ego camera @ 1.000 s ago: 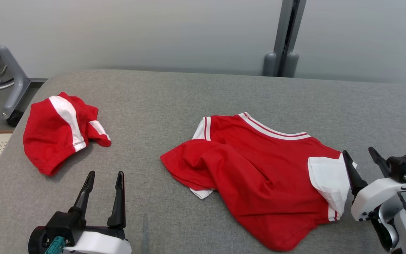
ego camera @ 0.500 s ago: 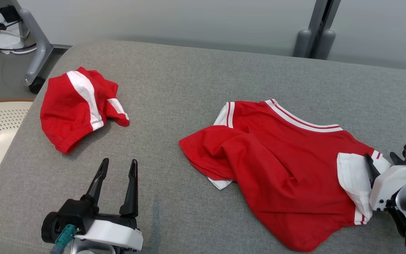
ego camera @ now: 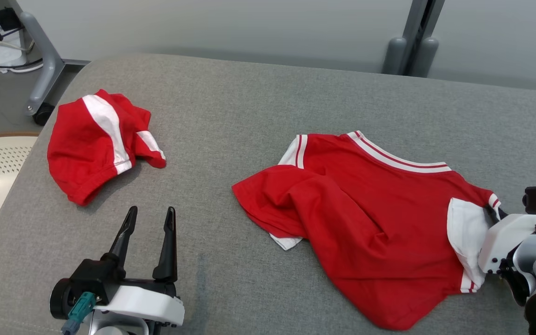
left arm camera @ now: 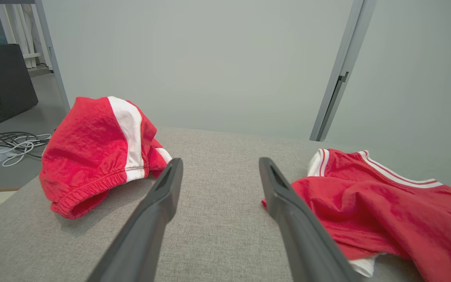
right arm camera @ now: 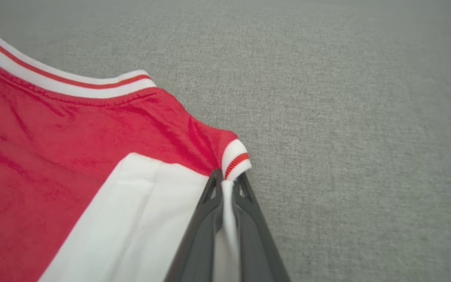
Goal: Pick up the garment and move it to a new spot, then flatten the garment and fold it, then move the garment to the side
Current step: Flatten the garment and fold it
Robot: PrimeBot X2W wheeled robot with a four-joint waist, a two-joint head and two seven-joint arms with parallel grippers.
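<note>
A red-and-white jersey point(ego camera: 365, 218) lies rumpled on the right half of the grey padded table point(ego camera: 249, 88). The right gripper point(right arm camera: 225, 178), at the table's right edge, has its fingers pinched narrow on the hem of the white sleeve point(right arm camera: 151, 203). The left gripper point(ego camera: 149, 211) hovers wide and empty over the table's near-left edge, with red shorts point(ego camera: 89, 144) toward the table's far-left corner. The bite looks thin: a quick lift could let the hem slip free. Hoisting from one sleeve alone may also bunch the jersey further and complicate flattening.
</note>
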